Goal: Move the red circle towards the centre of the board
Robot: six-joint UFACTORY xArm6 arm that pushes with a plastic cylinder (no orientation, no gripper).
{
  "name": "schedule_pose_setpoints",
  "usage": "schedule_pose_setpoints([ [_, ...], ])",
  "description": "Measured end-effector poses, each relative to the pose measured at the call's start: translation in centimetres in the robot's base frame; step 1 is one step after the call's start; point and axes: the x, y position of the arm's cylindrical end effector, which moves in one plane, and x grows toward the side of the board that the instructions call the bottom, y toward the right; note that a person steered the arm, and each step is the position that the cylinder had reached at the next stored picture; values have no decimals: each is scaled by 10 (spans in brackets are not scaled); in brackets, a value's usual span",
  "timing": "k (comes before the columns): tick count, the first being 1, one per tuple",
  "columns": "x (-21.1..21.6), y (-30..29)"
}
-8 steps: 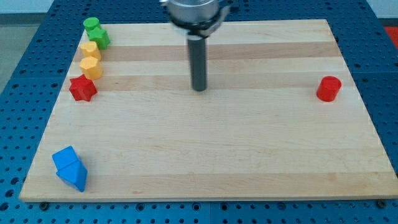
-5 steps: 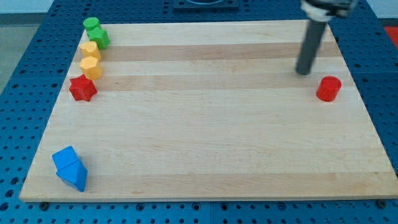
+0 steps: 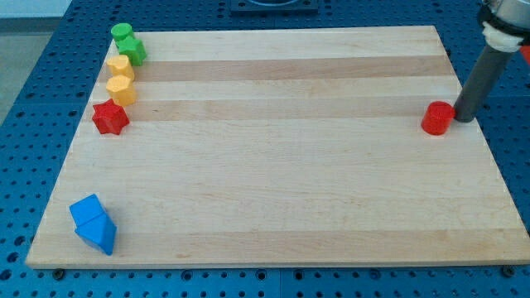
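**Tip set just right of the red circle, board centre lying beyond to the left**

The red circular plastic block (image 3: 437,118) sits near the 3 o'clock edge of the pale wooden board (image 3: 273,199), well apart from the middle. The arm's straight dark rod comes down from the view's top right, and its tip (image 3: 463,118) stands just beside the block on its 3 o'clock side, touching or nearly so; the frame does not settle which. The rod has no jaws, so nothing opens or closes and nothing is held; it can only shove.

Seen from the tip, the block lies at 9 o'clock, and the board's centre lies farther out along roughly the same line, a little toward 8 o'clock. Judged from that line-up, a push leftward should carry the block inward. Being round, it has no long axis to square up to, though an off-centre push could let it slip aside.

No containers are present. The other blocks stand well apart at the board's 9 to 10 o'clock edge: two green blocks (image 3: 128,44), two yellow blocks (image 3: 120,79), a red star-shaped block (image 3: 109,118), and a blue block pair (image 3: 93,223) near 7 o'clock.
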Motion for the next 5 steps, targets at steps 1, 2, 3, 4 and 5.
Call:
schedule_pose_setpoints([
  [1, 7, -21],
  [2, 7, -45],
  [3, 7, -74],
  [4, 7, -101],
  [5, 8, -128],
])
